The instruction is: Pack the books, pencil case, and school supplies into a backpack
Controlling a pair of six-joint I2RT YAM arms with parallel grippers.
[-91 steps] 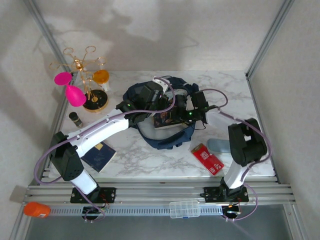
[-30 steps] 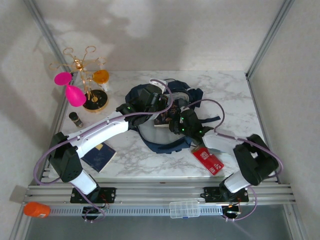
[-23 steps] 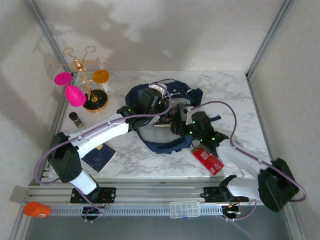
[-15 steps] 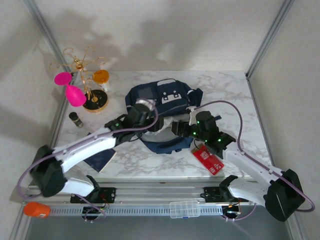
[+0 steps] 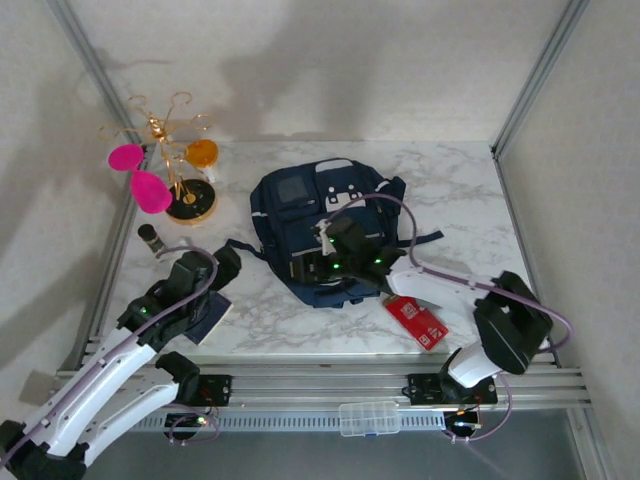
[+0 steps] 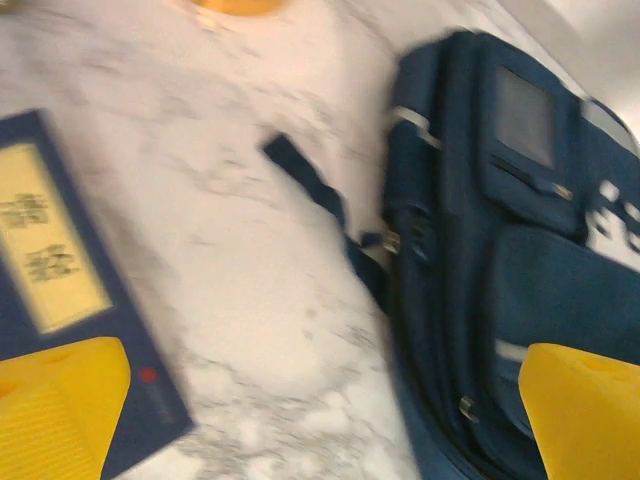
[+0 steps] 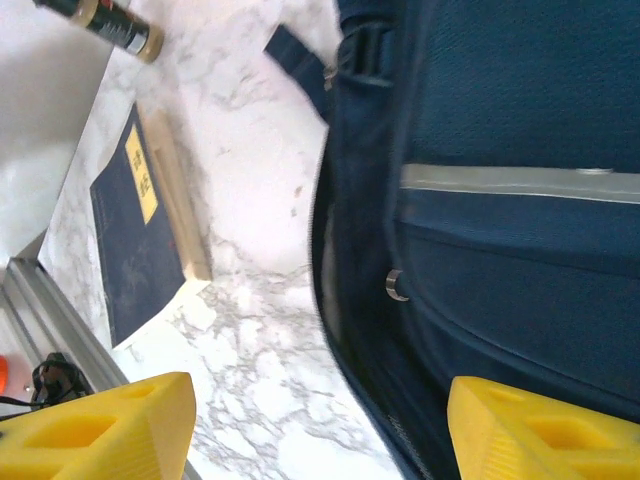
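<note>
The dark navy backpack (image 5: 315, 215) lies flat in the middle of the table, white patches and grey panel up. It also shows in the left wrist view (image 6: 500, 250) and the right wrist view (image 7: 500, 200). A dark navy book (image 5: 200, 318) with a yellow label (image 6: 45, 250) lies near left (image 7: 135, 240). My left gripper (image 5: 220, 268) hovers open between book and backpack (image 6: 320, 430), nothing in it. My right gripper (image 5: 312, 268) stands open over the backpack's near left edge (image 7: 320, 430), holding nothing. The pencil case is hidden.
A red packet (image 5: 415, 318) lies near right of the backpack. A gold stand with pink and orange glasses (image 5: 165, 170) stands at far left, a small dark bottle (image 5: 152, 238) beside it (image 7: 110, 25). A loose strap (image 6: 310, 190) trails left of the backpack.
My left gripper opened and drew back from the backpack to the near left. The right gripper opened wider and swung to the backpack's near edge. The backpack now lies flat.
</note>
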